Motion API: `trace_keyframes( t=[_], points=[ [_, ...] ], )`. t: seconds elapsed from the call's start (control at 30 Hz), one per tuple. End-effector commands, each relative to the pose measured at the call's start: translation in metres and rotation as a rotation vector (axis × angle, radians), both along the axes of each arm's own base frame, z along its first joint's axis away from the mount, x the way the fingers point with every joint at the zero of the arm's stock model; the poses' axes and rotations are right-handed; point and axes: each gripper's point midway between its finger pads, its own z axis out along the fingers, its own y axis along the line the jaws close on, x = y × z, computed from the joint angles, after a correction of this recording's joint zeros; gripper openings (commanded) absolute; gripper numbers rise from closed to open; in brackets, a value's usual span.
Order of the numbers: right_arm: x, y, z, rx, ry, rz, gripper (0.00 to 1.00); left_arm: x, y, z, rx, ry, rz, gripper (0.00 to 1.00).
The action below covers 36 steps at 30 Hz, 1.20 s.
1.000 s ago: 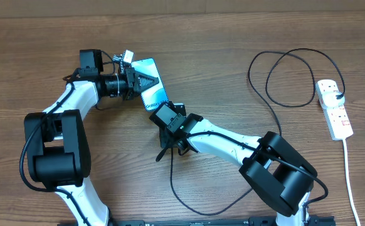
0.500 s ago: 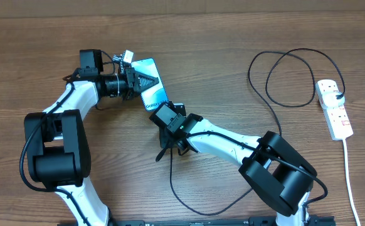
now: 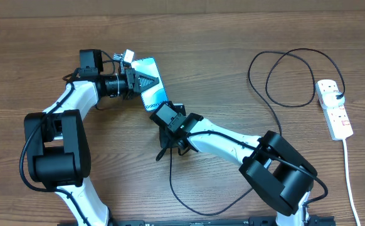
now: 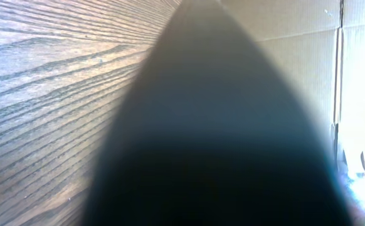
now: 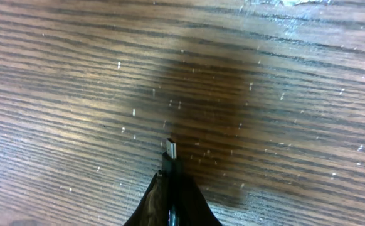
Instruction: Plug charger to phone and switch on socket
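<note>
The right gripper (image 5: 171, 168) is pinched shut on the charger (image 5: 171, 150), whose metal tip pokes out ahead of its fingers. Just beyond, the left gripper (image 3: 152, 81) clamps the phone (image 3: 154, 95). The cable looks limp and light, so the stiff plug body is the place to grip.

Only one bit of text I can find. The phone (image 3: 153, 99) has a line of dark lettering on its light blue screen, sitting just past the tip of the left gripper (image 3: 158, 81), on the part of the screen the gripper isn't covering. It looks like "Galaxy" plus something after it, but it's tiny from overhead so I can't be sure. The socket (image 3: 334, 108), way off from both grippers, shows red patches but no print I can read. Both wrist views have nothing legible.
</note>
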Motion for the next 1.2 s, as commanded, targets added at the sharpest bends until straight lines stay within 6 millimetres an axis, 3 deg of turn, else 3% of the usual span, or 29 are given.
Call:
trace_keyframes(
  t=[0.0, 0.2, 0.4, 0.57, 0.8, 0.93, 1.17],
  points=[
    [0.013, -0.007, 0.025, 0.053, -0.012, -0.028, 0.04, -0.001, -0.003, 0.008, -0.015, -0.058, -0.031, 0.04],
    [0.017, 0.000, 0.084, 0.283, 0.007, 0.123, 0.04, -0.002, -0.004, 0.013, -0.042, -0.069, -0.046, 0.04],
    [-0.001, 0.011, 0.123, 0.542, 0.097, 0.321, 0.04, -0.014, -0.013, 0.054, -0.250, -0.155, -0.169, 0.04],
    [-0.023, 0.020, 0.152, 0.747, 0.127, 0.544, 0.03, 0.000, -0.011, 0.046, -0.217, 0.035, -0.070, 0.04],
    [-0.014, 0.018, 0.163, 0.808, 0.097, 0.560, 0.04, 0.003, -0.013, 0.049, -0.236, 0.127, -0.048, 0.04],
    [0.003, 0.016, 0.172, 0.847, 0.079, 0.499, 0.04, 0.002, -0.013, 0.049, -0.244, 0.155, -0.045, 0.04],
    [0.020, 0.023, 0.187, 0.904, 0.066, 0.415, 0.03, -0.004, -0.015, 0.063, -0.297, 0.110, -0.115, 0.04]
  ],
)
